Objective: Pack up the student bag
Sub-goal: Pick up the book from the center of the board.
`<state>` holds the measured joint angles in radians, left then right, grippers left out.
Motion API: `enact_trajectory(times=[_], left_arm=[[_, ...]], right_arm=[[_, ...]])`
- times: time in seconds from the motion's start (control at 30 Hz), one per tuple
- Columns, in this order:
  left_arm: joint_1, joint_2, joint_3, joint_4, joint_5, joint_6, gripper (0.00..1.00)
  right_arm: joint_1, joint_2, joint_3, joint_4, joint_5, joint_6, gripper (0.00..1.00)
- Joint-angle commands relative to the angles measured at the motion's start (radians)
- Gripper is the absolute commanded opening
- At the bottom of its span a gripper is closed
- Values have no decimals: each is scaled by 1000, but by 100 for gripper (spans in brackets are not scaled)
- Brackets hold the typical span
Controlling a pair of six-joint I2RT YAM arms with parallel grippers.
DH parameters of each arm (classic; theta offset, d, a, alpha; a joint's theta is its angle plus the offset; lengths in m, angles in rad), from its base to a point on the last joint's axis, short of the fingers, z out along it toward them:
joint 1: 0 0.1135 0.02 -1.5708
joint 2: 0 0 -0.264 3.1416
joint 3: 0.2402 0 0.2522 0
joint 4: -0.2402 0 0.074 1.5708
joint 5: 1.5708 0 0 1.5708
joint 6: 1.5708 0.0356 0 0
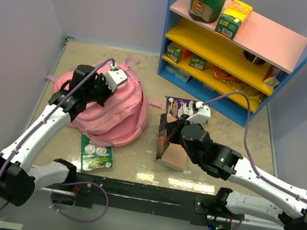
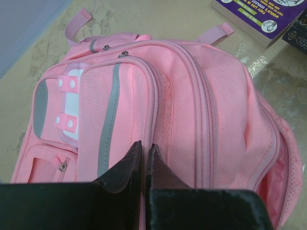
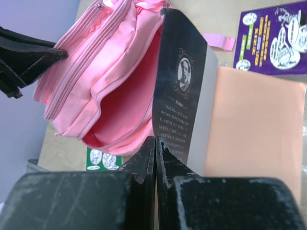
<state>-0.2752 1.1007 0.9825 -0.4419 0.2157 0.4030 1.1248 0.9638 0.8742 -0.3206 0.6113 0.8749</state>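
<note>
The pink student bag [image 1: 119, 115] lies left of centre with its front pockets [image 2: 96, 120] up. Its main compartment [image 3: 125, 103] gapes open toward the right arm. My left gripper [image 2: 145, 146] sits on top of the bag, shut on a pink seam beside the front pocket; in the right wrist view its fingers [image 3: 33, 56] touch the bag's upper edge. My right gripper [image 3: 156, 140] is shut just right of the bag's mouth, holding a black book by its thin cover. The book [image 3: 184, 91] is on edge, over a peach-coloured flat item [image 3: 256, 139].
A purple book [image 1: 179, 106] lies behind the right gripper. A green packet [image 1: 95, 155] lies in front of the bag. A blue shelf unit [image 1: 245, 77] with boxes and packets stands at the back right. Walls close in the table on both sides.
</note>
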Motion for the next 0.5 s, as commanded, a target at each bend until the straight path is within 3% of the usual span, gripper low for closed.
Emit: enact_trajectory(times=[0.0, 0.47], left_arm=[[19, -50, 10, 106, -9, -21, 0], [27, -71, -10, 100, 8, -16, 0]], right_arm=[[-5, 114, 187, 129, 7, -120, 0], [-17, 358, 460, 276, -128, -231, 0]])
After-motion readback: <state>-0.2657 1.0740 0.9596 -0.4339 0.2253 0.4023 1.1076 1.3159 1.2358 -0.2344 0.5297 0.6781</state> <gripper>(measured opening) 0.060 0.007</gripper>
